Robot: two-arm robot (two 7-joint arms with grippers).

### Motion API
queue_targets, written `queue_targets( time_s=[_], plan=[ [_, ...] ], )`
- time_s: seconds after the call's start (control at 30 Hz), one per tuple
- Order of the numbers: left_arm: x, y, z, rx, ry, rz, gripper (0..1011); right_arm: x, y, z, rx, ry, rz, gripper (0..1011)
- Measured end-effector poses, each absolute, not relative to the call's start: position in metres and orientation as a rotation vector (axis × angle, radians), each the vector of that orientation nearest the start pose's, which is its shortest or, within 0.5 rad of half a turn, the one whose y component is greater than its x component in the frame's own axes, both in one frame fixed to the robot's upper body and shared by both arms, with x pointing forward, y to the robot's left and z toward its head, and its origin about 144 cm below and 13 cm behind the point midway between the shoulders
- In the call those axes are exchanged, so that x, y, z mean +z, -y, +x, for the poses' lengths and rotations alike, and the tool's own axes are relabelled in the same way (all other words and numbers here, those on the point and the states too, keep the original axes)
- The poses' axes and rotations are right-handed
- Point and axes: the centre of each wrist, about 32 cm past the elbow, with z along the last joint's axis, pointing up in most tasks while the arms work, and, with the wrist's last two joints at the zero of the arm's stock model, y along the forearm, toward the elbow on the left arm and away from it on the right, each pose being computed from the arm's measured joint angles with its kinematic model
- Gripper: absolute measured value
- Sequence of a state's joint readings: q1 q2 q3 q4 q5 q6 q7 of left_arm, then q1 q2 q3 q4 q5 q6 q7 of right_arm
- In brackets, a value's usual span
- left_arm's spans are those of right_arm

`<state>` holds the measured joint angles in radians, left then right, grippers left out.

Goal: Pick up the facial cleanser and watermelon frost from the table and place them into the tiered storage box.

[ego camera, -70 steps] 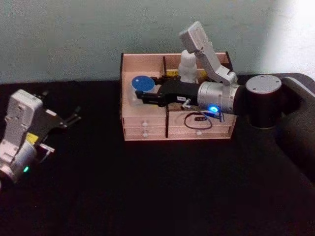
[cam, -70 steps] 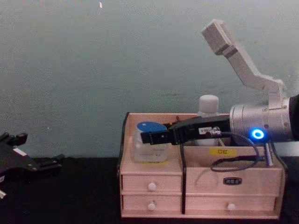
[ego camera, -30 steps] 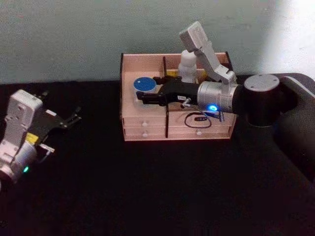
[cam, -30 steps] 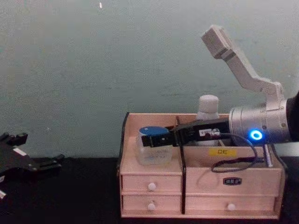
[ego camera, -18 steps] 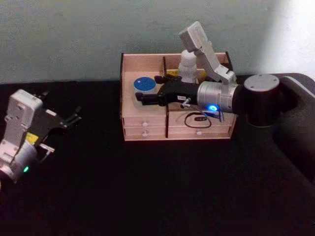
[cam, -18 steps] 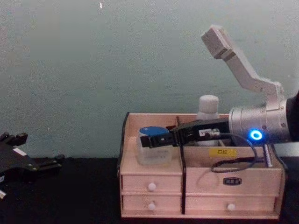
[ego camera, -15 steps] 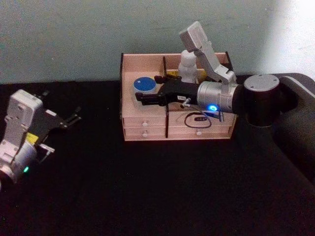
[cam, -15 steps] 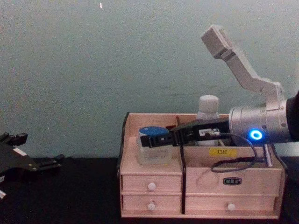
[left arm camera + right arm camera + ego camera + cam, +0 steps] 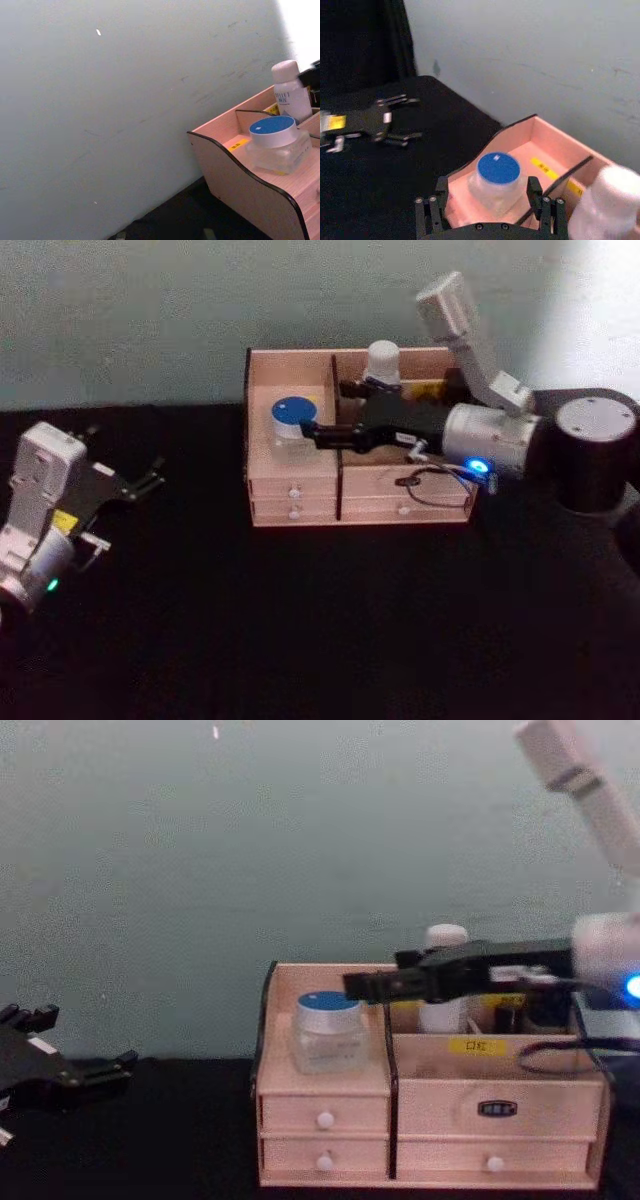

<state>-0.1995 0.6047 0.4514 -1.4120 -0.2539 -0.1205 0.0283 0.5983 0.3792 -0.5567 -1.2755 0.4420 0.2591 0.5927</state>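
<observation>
Jar (image 9: pixel 289 421) sits in the box's (image 9: pixel 300 372) left bay; cleanser (image 9: pixel 381 362) stands behind the divider. I see my right gripper (image 9: pixel 322 434) spread and empty just beside the jar; left gripper (image 9: pixel 130 483) parked, also spread.

I count one white bottle (image 9: pixel 382 364), one blue-lidded jar (image 9: pixel 291 420) and one wooden organiser (image 9: pixel 262 472). It has three drawers with white knobs. I have two claws: my left (image 9: pixel 148 478) and my right (image 9: pixel 312 433).
</observation>
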Motion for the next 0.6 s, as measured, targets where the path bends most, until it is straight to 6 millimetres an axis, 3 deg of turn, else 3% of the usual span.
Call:
queue_targets(
  time_s=[0.3,0.37,0.6],
  plan=[
    [1.140,-0.310,0.489,1.248,0.285,0.305,1001,1.235,0.275,0.550,-0.606,-0.094,-0.262,1000],
    [1.140,-0.310,0.489,1.248,0.285,0.304,1001,1.234,0.300,0.528,-0.674,-0.099,-0.283,1000],
    [1.140,-0.310,0.489,1.248,0.285,0.304,1001,1.235,0.330,0.498,-0.850,-0.087,-0.282,1000]
  ],
)
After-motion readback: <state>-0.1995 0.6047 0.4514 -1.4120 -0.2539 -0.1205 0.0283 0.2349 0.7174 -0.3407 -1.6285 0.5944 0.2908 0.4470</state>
